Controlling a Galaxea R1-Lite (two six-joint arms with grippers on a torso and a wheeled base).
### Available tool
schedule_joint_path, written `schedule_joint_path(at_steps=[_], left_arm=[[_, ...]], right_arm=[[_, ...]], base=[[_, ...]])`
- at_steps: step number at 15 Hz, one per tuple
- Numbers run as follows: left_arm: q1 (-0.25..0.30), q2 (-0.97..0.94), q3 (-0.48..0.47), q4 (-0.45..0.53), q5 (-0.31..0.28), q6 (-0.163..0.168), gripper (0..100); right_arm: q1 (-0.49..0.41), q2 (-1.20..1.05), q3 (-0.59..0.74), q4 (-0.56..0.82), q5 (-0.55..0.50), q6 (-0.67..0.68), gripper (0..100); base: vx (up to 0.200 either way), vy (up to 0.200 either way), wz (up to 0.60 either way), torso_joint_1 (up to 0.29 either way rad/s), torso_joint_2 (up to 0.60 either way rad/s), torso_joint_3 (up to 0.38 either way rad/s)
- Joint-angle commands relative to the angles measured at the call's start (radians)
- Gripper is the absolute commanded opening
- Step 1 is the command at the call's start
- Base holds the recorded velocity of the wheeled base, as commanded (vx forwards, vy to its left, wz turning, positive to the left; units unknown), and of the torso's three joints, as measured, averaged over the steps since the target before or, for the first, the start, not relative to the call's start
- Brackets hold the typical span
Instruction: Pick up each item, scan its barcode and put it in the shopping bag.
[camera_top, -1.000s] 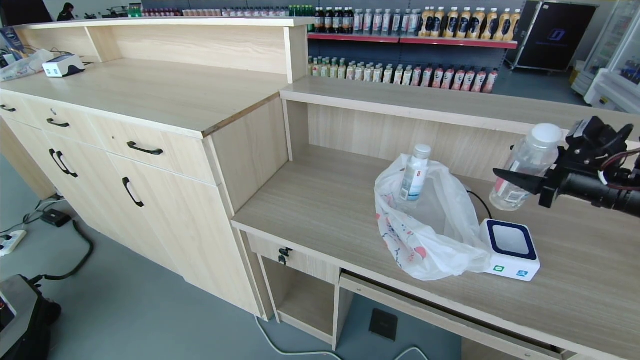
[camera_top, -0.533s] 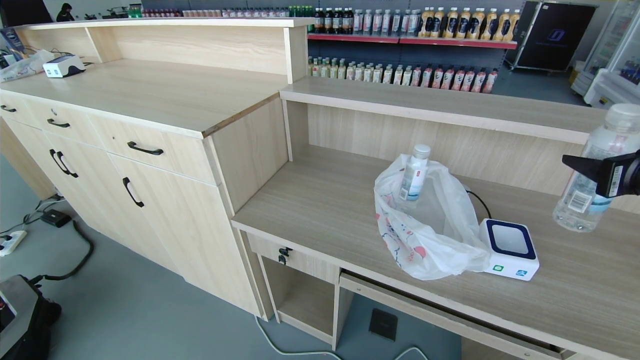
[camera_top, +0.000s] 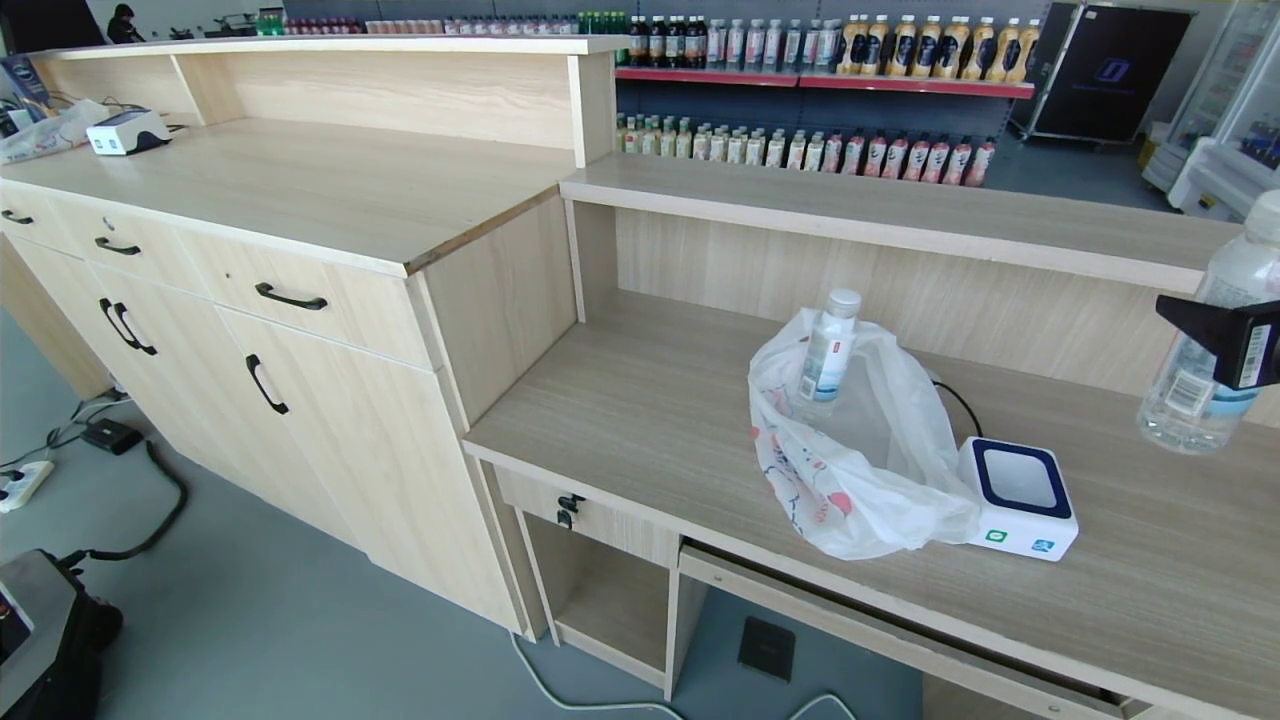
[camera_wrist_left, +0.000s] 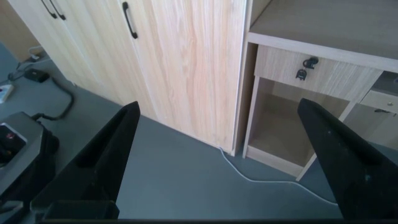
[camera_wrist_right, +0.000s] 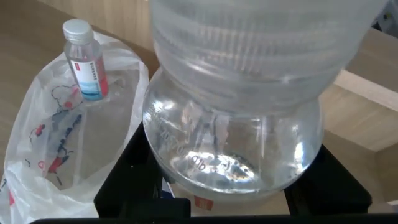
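Observation:
A clear water bottle (camera_top: 1192, 405) with a white cap hangs tilted at the far right of the lower counter, right of the scanner (camera_top: 1020, 495). My right gripper (camera_top: 1215, 338) is shut on it around the middle. In the right wrist view the same bottle (camera_wrist_right: 236, 124) looms close, with the gripper (camera_wrist_right: 230, 190) clamped on its lower body. The white shopping bag (camera_top: 860, 460) lies open on the counter with a small bottle (camera_top: 828, 345) standing in it; both appear behind the held bottle as the bag (camera_wrist_right: 62, 143) and the small bottle (camera_wrist_right: 84, 68). My left gripper (camera_wrist_left: 219, 112) hangs open high over the floor.
A raised shelf (camera_top: 880, 205) runs behind the lower counter (camera_top: 650, 400). A taller counter with drawers (camera_top: 290, 190) stands to the left. Store shelves of drinks (camera_top: 820, 60) fill the back. Cables (camera_top: 150, 500) trail on the floor.
My right gripper carried the water bottle to the right, from above the scanner's far side out to the view's right edge. The bag, small bottle and scanner stayed put.

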Motion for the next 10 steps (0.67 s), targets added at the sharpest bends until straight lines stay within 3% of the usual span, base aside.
schedule_joint_path(at_steps=[1, 3, 6, 10], left_arm=[[-0.001, 0.001, 0.000, 0.000, 0.000, 0.000, 100], [-0.001, 0.000, 0.000, 0.000, 0.000, 0.000, 100], [-0.001, 0.000, 0.000, 0.000, 0.000, 0.000, 100], [0.001, 0.001, 0.000, 0.000, 0.000, 0.000, 100]], right_arm=[[0.028, -0.004, -0.002, -0.001, 0.000, 0.000, 0], [0.061, -0.015, 0.000, -0.001, 0.002, 0.005, 0], [0.105, -0.007, 0.001, 0.001, 0.006, 0.009, 0], [0.120, 0.101, -0.016, -0.076, 0.006, 0.074, 0]], base=[[0.000, 0.000, 0.60, -0.061, 0.10, 0.095], [0.000, 0.000, 0.60, -0.141, 0.36, 0.234], [0.000, 0.000, 0.00, -0.147, 0.42, 0.248], [0.000, 0.000, 0.00, -0.030, 0.08, 0.051]])
